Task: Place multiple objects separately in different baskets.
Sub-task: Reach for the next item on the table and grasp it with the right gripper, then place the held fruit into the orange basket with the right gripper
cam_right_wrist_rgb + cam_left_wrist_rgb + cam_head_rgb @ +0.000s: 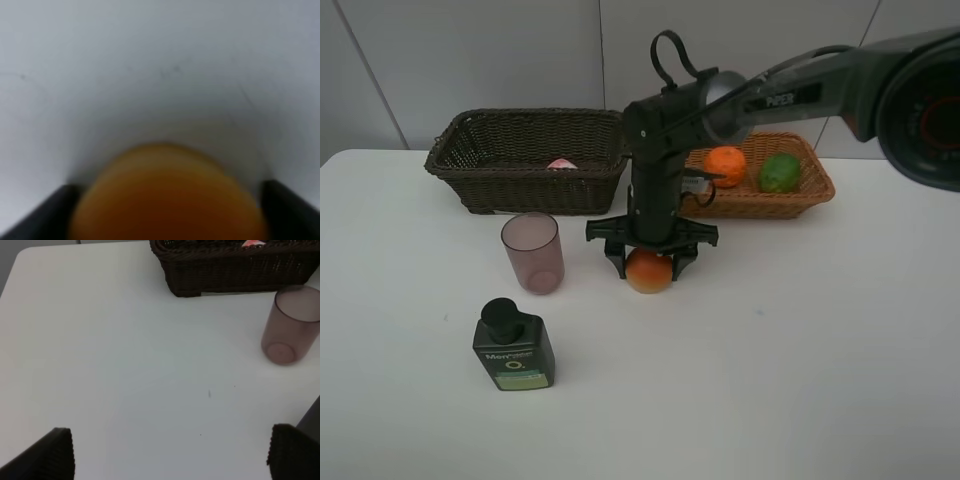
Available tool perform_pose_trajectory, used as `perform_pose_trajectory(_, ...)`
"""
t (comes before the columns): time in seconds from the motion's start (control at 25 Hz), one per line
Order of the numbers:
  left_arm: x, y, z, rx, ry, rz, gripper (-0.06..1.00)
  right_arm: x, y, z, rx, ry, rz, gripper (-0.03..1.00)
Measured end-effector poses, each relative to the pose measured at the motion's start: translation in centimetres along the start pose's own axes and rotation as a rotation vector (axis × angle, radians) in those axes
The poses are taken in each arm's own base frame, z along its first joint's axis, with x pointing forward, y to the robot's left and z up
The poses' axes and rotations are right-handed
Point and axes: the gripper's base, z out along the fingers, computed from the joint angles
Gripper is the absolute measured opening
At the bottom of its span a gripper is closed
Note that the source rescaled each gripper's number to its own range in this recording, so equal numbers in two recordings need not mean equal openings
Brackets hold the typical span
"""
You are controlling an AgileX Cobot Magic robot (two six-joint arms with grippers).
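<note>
My right gripper [649,262] reaches down over the red-orange round fruit [650,276] on the white table, its fingers pressed against both sides. In the right wrist view the fruit [165,195] fills the space between the fingers of that gripper [165,215]. An orange [725,165] and a green fruit [779,173] lie in the light basket [800,203]. The pink bottle [560,163] lies in the dark basket [520,120]. The purple-pink cup [532,252] and dark green pump bottle [513,347] stand on the table. My left gripper [172,455] is open over bare table.
In the left wrist view the cup [290,325] stands just in front of the dark basket [235,270], where a bit of the pink bottle [252,243] shows. The right arm [800,90] crosses above the light basket.
</note>
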Motion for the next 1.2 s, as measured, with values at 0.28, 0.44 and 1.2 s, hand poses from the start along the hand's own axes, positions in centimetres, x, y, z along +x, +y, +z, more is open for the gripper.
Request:
perform_pose_trajectory(0.28,0.0,0.0,0.0,0.0,0.0,0.0,1.0,0.0,0.0,0.0,-0.002,0.002,0.003,0.45)
perform_pose_trajectory(0.44,0.0,0.0,0.0,0.0,0.0,0.0,1.0,0.0,0.0,0.0,-0.002,0.002,0.003,0.45)
perform_pose_trajectory(1.2,0.0,0.0,0.0,0.0,0.0,0.0,1.0,-1.8,0.8,-4.5,0.004,-0.01,-0.109,0.45)
